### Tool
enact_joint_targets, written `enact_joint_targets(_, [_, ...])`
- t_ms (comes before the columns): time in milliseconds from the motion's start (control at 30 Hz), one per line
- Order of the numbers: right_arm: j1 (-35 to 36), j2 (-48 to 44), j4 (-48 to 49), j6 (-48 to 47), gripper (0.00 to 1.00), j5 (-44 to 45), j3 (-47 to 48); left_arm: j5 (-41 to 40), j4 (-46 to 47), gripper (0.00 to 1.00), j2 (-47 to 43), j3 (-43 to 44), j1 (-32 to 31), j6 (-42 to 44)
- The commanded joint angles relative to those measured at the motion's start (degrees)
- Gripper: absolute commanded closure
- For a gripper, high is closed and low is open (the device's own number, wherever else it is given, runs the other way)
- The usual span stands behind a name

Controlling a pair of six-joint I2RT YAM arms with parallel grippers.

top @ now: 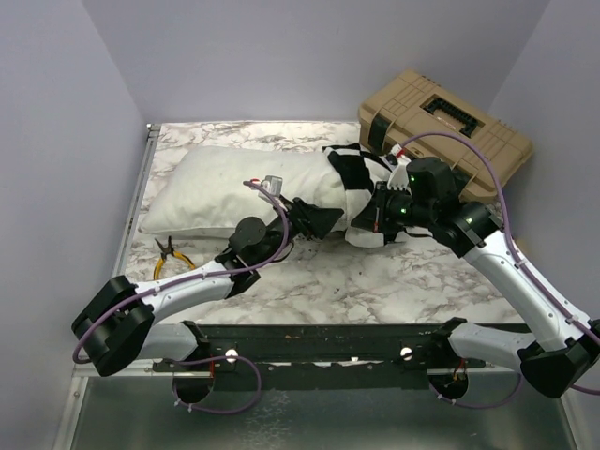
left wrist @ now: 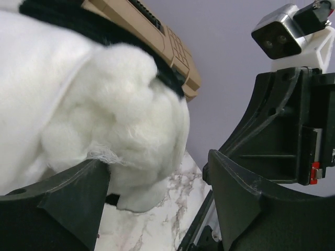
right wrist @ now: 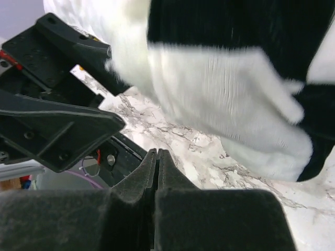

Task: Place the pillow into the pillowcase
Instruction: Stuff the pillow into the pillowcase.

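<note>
On marble bench [top: 375,281]: pillow [top: 234,187], flat, long axis L–R, toward far-left side. Over its R end only: pillowcase [top: 361,178], bunched, blk/wht checks. Most of pillow bare, outside the cloth.

L tool [top: 323,220]: at pillow's near edge, right by pillowcase's bunched rim. Via L wrist cam: fingers [left wrist: 57,209] wide apart, nothing clamped. White fluffy bulge against one finger, partly in the gap; pillow or a wht check, can't tell.

R tool [top: 380,214]: at near side of pillowcase, close to L tool, approx facing it. Via R wrist cam: pads [right wrist: 131,209] pressed together, no fabric visible betw them. Checked cloth just above and beyond, L tool alongside at left.

Far-R corner of bench, behind pillowcase: tan toolbox [top: 450,127], lid down; touching the cloth or just beside it, can't tell. Near L edge, off pillow's near-left corner: pliers [top: 172,258], yellow handles.
</note>
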Motion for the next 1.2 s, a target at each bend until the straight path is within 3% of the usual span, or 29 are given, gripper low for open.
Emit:
enact_joint_targets(0, [0.32, 0.42, -2.53, -2.12, 1.00, 3.06, -0.09, 0.92, -1.94, 0.26, -2.41, -1.35, 1.28, 3.61])
enact_joint_targets(67, [0.29, -0.53, -2.52, -2.26, 0.96, 4.68, 0.04, 0.87, -2.28, 0.28, -1.80, -1.14, 1.44, 3.40])
enact_joint_targets(167, [0.31, -2.97, -1.10, -2.46, 0.59, 6.25, -0.72, 0.07, -2.62, 0.33, 0.60, -0.22, 1.52, 2.37])
enact_joint_targets(233, [0.28, -3.18, -1.73, -2.87, 0.43, 7.10, -0.89, 1.02, -2.62, 0.38, 3.08, 0.97, 1.53, 1.55])
enact_joint_targets(300, [0.36, -2.79, -3.49, -3.37, 0.36, 7.50, -0.84, 1.43, -2.62, 0.43, 5.48, 2.26, 1.53, 1.09])
enact_joint_targets(467, [0.40, -4.00, -6.22, -3.25, 0.34, 8.98, -3.12, -1.67, -2.62, 0.62, 8.77, 4.33, 1.52, 1.16])
enact_joint_targets(667, [0.57, -6.62, -5.57, -1.00, 0.36, 6.04, -9.02, -6.15, -3.21, 0.75, 11.54, 9.57, 1.52, 1.34])
enact_joint_targets(900, [0.56, -13.29, 3.06, 10.77, 0.21, 2.39, -23.02, -9.82, -5.04, 0.77, 17.56, 15.98, 1.60, -0.69])
enact_joint_targets(1167, [0.47, -19.40, 23.24, 23.78, 0.16, 13.79, -37.37, -10.56, -6.66, 0.77, 19.55, 19.99, 2.69, -2.52])
